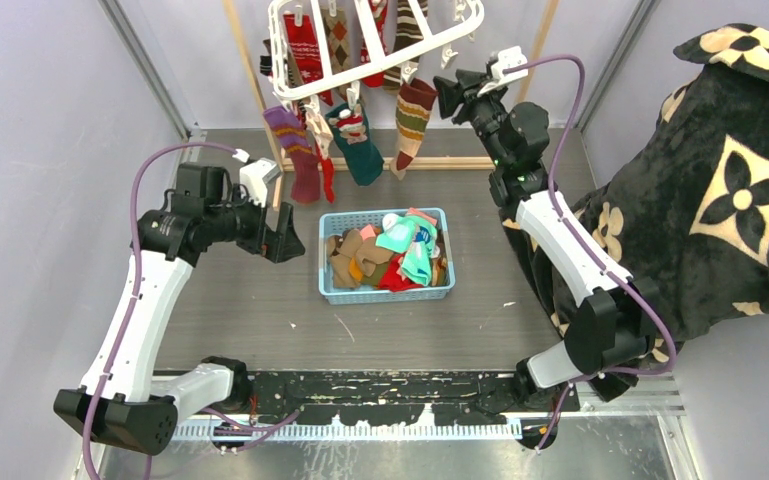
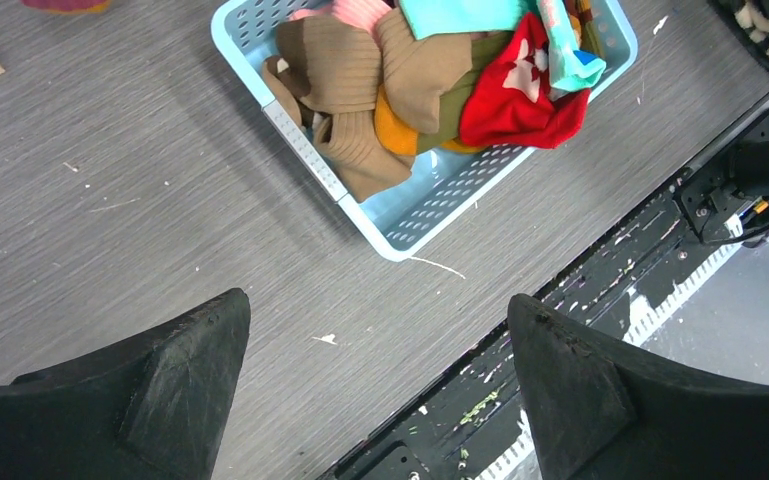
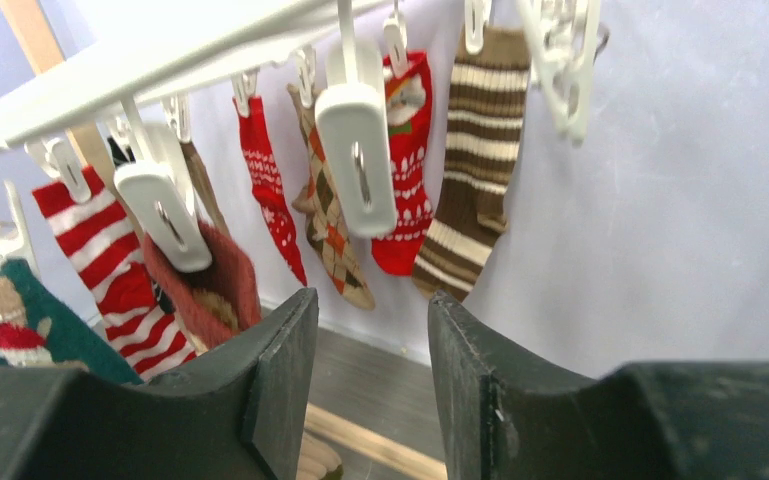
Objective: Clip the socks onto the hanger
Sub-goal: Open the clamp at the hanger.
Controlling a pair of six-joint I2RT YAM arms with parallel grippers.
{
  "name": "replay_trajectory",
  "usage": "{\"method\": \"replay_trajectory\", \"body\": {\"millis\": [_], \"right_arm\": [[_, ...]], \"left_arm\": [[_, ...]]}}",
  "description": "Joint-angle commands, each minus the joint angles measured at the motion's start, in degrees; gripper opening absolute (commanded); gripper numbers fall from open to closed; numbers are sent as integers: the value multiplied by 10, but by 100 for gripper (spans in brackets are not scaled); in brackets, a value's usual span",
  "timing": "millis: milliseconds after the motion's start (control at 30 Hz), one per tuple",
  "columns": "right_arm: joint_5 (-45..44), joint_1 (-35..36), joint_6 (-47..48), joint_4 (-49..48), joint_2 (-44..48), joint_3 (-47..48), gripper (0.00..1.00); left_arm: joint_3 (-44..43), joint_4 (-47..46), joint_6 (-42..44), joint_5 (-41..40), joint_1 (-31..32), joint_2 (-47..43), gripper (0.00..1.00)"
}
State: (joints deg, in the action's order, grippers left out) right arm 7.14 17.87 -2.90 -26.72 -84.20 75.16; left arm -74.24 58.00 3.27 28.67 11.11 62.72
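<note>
Scuffed grey table [image 1: 240, 300], lilac walls [image 1: 40, 150], hanger [image 3: 160, 58] overhead

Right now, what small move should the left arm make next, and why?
Probably shift the left end effector right, over the basket, and lower onto the brown sock. Its jaws stand open and empty above bare table, the basket with loose socks lies just beside it, and the hanger has a free clip.

Grey, wood-grained table [image 1: 240, 300], flecked with pale scraps. Carries a blue basket [image 1: 385, 296] of socks [image 1: 400, 250] near the centre, a pale wooden bar [image 1: 450, 162] along the far edge, a black floral blanket [image 1: 740, 200] over the right edge.
</note>
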Motion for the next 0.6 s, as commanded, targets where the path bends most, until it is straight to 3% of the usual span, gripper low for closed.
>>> {"method": "replay_trajectory", "body": {"millis": [0, 333, 433, 567], "right_arm": [[22, -8, 9, -76, -7, 50, 53], [53, -11, -2, -113, -28, 55, 50], [64, -11, 3, -112, -29, 56, 43], [69, -12, 10, -113, -32, 58, 23]], "left_arm": [[-21, -13, -25, 19, -3, -9, 99], [-37, -28, -60, 18, -3, -10, 99], [-43, -30, -68, 15, -3, -7, 99], [-57, -32, -82, 14, -3, -5, 99]]}}
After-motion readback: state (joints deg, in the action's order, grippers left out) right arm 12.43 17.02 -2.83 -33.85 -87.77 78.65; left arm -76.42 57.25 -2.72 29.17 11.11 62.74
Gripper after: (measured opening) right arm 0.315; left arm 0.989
